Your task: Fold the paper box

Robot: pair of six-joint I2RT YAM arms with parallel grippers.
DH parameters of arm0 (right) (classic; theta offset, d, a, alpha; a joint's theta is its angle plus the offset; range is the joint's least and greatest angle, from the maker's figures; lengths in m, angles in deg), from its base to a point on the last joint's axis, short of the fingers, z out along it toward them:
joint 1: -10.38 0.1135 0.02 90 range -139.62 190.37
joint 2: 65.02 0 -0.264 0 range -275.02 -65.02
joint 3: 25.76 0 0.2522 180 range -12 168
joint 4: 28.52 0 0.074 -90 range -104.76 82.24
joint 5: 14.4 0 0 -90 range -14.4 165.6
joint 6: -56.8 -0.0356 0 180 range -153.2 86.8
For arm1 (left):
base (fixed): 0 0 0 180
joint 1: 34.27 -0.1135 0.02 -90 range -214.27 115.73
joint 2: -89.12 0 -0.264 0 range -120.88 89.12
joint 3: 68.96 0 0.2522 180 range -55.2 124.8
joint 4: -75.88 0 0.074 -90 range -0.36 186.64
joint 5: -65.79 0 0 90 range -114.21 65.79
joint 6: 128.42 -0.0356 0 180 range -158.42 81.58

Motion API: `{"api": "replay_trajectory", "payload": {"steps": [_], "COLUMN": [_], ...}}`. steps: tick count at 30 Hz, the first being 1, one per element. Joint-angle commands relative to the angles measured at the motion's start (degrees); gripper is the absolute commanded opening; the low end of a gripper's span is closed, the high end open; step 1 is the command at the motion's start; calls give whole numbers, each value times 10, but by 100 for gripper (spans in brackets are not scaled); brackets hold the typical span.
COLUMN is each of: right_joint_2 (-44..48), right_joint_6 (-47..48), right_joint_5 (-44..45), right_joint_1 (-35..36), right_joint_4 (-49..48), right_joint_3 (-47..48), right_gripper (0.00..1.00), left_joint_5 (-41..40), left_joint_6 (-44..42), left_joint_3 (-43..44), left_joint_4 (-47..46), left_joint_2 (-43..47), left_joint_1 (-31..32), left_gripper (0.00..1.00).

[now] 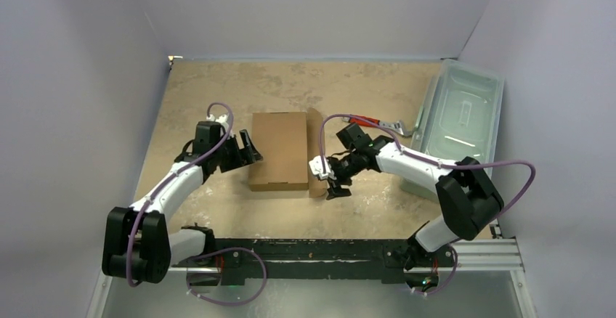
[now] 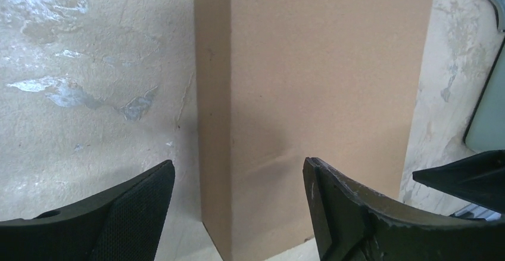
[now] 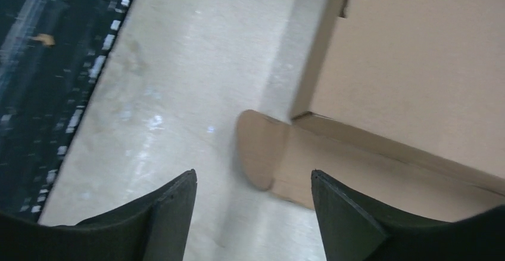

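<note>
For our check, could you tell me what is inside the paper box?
The paper box lies closed: only its top panel shows, the inside is covered. One flap sticks out.

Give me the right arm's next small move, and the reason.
Probably ease the right end effector forward onto the side flap, to pinch and lift it. That flap lies flat on the table beside the paper box; the jaws stand open and empty just short of its rounded corner.
</note>
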Motion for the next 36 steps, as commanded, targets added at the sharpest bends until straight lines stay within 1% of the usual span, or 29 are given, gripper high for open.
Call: {"api": "replay_trajectory", "payload": {"steps": [1, 4, 6, 7, 8, 9, 10, 12, 17, 19, 20, 21, 23, 26, 28, 30, 32, 33, 34, 35, 36], "right_joint_2": [18, 11, 1, -6, -17, -31, -44, -85, -153, -176, -187, -198, -209, -187, -143, -102, -72, -62, -55, -53, -54], "right_joint_6": [-42, -80, -102, -112, -127, -140, -156, -191, -244, -267, -275, -287, -293, -289, -273, -235, -146, -83, -20, 52, 118], "right_joint_5": [87, 108, 135, 151, 168, 180, 193, 222, 274, 282, 277, 263, 264, 268, 223, 152, 65, 40, 20, 14, 9], "right_joint_1": [21, 28, 28, 28, 28, 28, 29, 36, 59, 62, 62, 62, 61, 51, 28, -2, -24, -30, -31, -31, -31], "right_joint_4": [-109, -137, -147, -152, -158, -161, -164, -166, -179, -189, -188, -185, -177, -179, -173, -150, -78, -49, -16, 24, 60], "right_joint_3": [-21, -16, 2, 14, 27, 45, 64, 104, 197, 234, 259, 274, 287, 256, 221, 186, 163, 150, 135, 121, 108], "right_gripper": [71, 71, 69, 64, 58, 47, 39, 27, 8, 4, 3, 3, 5, 11, 21, 33, 48, 55, 65, 71, 73], "left_joint_5": [-14, -20, -19, -19, -19, -20, -21, -23, -27, -37, -46, -56, -73, -82, -78, -67, -44, -31, -10, 4, 16], "left_joint_6": [44, 59, 66, 70, 73, 75, 77, 83, 99, 100, 99, 99, 99, 96, 94, 96, 102, 107, 112, 117, 122], "left_joint_3": [-16, -25, -32, -35, -38, -39, -39, -40, -35, -29, -24, -21, -17, -12, -12, -16, -24, -28, -33, -37, -42], "left_joint_4": [-58, -62, -69, -72, -73, -73, -73, -73, -73, -64, -56, -50, -37, -16, -7, -5, -14, -22, -34, -45, -56], "left_joint_2": [-15, -20, -20, -21, -23, -26, -29, -33, -30, -24, -21, -16, -3, 24, 43, 59, 65, 65, 64, 62, 60], "left_joint_1": [2, 2, 2, 2, 2, 2, 2, 2, 2, 2, 1, 1, -5, -20, -30, -38, -45, -48, -51, -55, -60], "left_gripper": [78, 77, 76, 75, 75, 74, 73, 71, 70, 71, 71, 72, 74, 79, 82, 85, 86, 87, 87, 88, 89]}}
